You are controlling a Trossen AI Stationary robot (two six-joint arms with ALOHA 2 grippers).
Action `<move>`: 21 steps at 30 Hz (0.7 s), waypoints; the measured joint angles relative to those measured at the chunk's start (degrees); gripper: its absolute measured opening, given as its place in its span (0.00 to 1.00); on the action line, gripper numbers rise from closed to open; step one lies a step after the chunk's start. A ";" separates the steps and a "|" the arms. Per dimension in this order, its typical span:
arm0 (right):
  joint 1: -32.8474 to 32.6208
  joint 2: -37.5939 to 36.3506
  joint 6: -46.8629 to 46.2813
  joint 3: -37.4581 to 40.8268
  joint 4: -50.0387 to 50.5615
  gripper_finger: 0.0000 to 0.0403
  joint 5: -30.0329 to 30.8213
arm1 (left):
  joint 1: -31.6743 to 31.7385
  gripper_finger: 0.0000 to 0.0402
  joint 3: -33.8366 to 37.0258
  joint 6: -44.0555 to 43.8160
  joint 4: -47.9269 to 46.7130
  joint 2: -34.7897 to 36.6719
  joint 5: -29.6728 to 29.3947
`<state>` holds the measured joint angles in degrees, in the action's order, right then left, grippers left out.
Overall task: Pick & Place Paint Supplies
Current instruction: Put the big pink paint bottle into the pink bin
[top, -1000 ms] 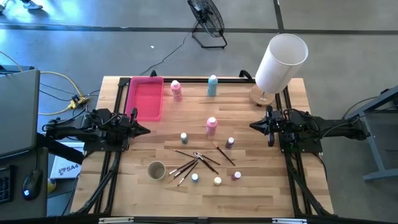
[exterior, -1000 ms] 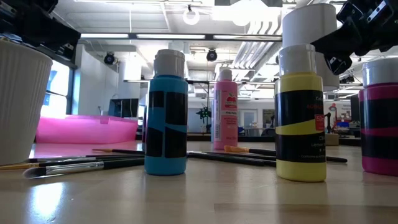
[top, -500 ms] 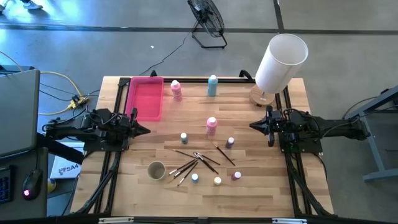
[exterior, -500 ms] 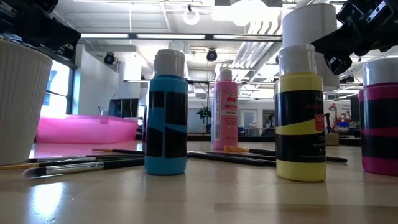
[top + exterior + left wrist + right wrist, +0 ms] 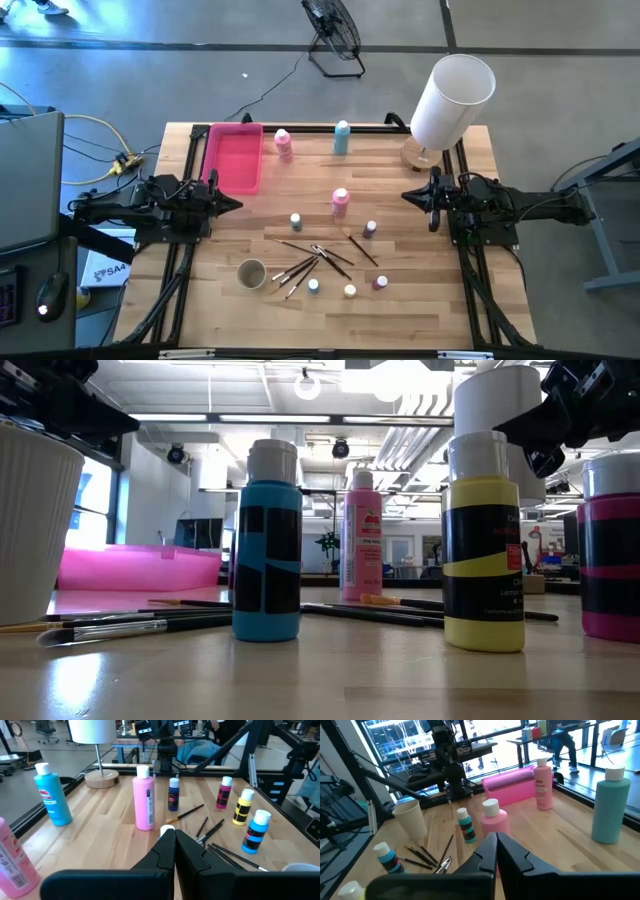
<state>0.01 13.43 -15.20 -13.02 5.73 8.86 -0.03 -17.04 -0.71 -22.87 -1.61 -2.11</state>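
Two pink squeeze bottles (image 5: 284,143) (image 5: 340,202) and a teal one (image 5: 342,137) stand upright on the wooden table. Several tiny capped paint pots stand around them, among them a teal pot (image 5: 296,221), a purple one (image 5: 370,229) and a yellow one (image 5: 350,291). Thin dark-handled brushes (image 5: 315,258) lie flat and scattered between the pots. My left gripper (image 5: 237,205) hovers shut at the table's left side, pointing level toward the right. My right gripper (image 5: 405,197) hovers shut at the right side, facing it. Neither holds anything.
A pink rectangular tray (image 5: 234,157) sits at the far left. A white cup (image 5: 251,273) stands near the front left by the brushes. A big white lampshade on a wooden base (image 5: 450,100) stands at the far right. Bare wood lies along the near edge.
Both grippers have swung a little toward the table's far edge while staying shut and in place. No paint supply has moved.
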 joint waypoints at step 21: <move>0.00 0.00 -0.66 0.00 -0.19 0.01 -1.79 | 0.00 0.00 -0.09 -2.62 1.22 -0.02 5.00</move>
<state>0.01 13.43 -15.86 -13.02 5.54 7.07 -0.03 -17.12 -3.33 -21.66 -1.63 2.90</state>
